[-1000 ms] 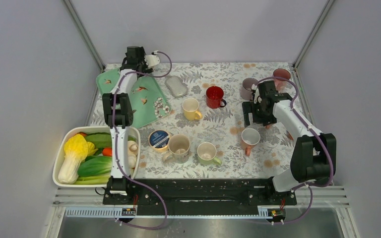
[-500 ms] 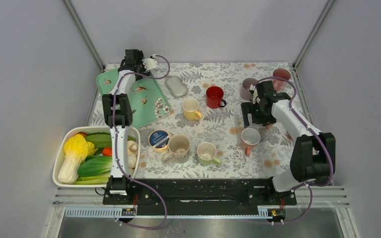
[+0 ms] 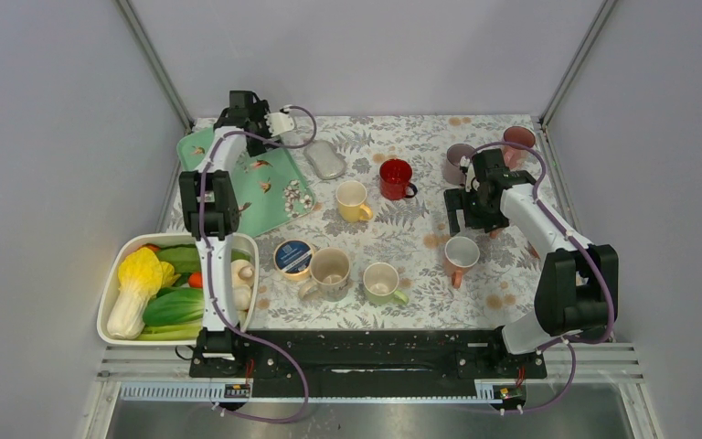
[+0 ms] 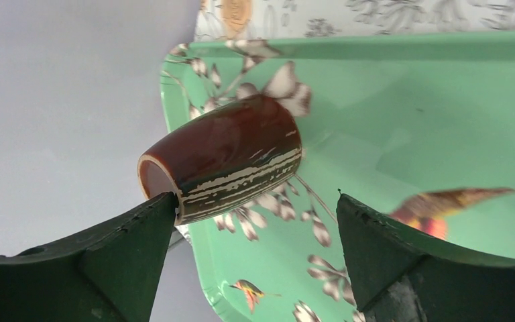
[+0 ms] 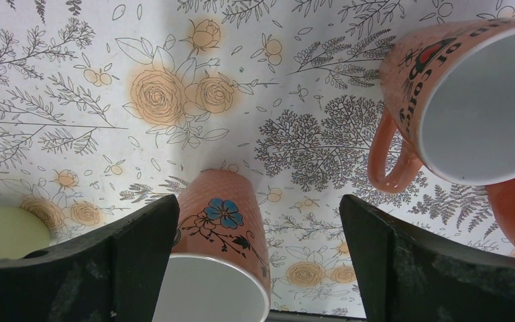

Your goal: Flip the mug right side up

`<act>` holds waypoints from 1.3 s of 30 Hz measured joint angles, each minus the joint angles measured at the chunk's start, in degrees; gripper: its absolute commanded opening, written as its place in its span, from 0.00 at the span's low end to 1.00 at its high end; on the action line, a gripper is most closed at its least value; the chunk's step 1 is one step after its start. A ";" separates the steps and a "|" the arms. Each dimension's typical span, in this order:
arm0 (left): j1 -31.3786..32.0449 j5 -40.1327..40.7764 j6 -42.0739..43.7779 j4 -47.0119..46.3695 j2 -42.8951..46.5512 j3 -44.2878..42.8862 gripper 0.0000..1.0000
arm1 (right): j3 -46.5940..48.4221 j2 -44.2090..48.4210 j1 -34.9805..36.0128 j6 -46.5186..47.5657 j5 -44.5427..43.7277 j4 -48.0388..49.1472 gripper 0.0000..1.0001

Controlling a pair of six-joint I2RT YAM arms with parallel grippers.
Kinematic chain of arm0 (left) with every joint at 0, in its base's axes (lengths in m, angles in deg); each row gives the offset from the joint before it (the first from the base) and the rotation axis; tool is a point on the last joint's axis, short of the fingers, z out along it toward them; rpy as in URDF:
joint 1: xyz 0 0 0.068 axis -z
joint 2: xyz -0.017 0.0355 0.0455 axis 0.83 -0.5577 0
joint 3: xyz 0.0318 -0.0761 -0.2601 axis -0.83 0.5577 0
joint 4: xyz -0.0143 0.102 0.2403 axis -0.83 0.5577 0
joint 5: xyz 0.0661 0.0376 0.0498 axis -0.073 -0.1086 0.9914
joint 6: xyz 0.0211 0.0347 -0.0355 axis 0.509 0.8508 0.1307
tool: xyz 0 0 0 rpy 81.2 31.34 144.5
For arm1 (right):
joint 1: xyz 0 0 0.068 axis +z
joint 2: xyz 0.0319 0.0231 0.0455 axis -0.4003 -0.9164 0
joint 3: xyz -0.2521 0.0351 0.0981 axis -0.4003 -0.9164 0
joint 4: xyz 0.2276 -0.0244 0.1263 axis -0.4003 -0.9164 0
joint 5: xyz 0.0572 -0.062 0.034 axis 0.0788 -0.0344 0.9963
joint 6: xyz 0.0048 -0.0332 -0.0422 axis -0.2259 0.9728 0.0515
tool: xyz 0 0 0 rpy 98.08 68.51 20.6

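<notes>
A brown mug (image 4: 228, 157) with pale streaks stands upright on the green tray (image 4: 402, 114). My left gripper (image 4: 257, 201) is open just in front of it, and the left fingertip sits right at the mug's rim. From above, the left gripper (image 3: 245, 112) hangs over the far end of the tray (image 3: 270, 187) and hides the mug. My right gripper (image 5: 258, 208) is open over the table, with an upright orange blue-flower mug (image 5: 222, 221) close by its left finger.
Upright mugs stand mid-table: yellow (image 3: 354, 200), red (image 3: 396, 178), beige (image 3: 330, 271), green (image 3: 382, 282), orange (image 3: 462, 251). Two more stand at the far right (image 3: 518, 139). A blue tin (image 3: 292, 256), a grey dish (image 3: 326, 159) and a vegetable basket (image 3: 110, 302) are on the left.
My left gripper has moved slightly towards the near side of the table, and its jaws have narrowed a touch. The right arm has not moved.
</notes>
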 measured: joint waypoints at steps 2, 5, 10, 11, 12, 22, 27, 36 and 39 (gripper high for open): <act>0.46 -0.48 0.17 1.05 2.47 3.08 0.90 | 0.00 0.00 0.00 0.11 -0.02 0.00 0.99; 1.11 -0.94 0.20 2.16 5.40 6.75 0.89 | 0.00 0.00 0.00 0.15 -0.02 0.00 0.99; 2.82 -1.38 0.15 4.07 12.22 15.67 0.87 | 0.02 0.00 0.02 0.17 0.00 0.00 0.99; 3.15 -1.36 0.15 4.74 13.49 17.16 0.86 | 0.02 0.00 0.02 0.17 0.00 0.00 0.99; 3.56 -1.46 0.11 5.77 15.10 18.95 0.86 | 0.02 0.00 0.02 0.17 0.02 -0.02 0.99; 5.55 -6.51 -10.40 21.20 23.23 21.14 0.99 | 0.04 0.00 0.61 0.17 0.07 0.00 0.99; 5.40 -7.13 -20.17 23.26 23.47 13.75 0.99 | 0.04 0.00 0.76 0.20 0.09 0.00 0.99; 4.94 -5.38 -25.40 23.76 12.37 -2.97 0.99 | 0.04 0.00 1.16 0.35 0.13 -0.04 1.00; 4.87 -3.58 -27.65 22.75 9.07 -3.78 0.99 | 0.04 0.00 1.18 0.37 0.15 -0.04 0.99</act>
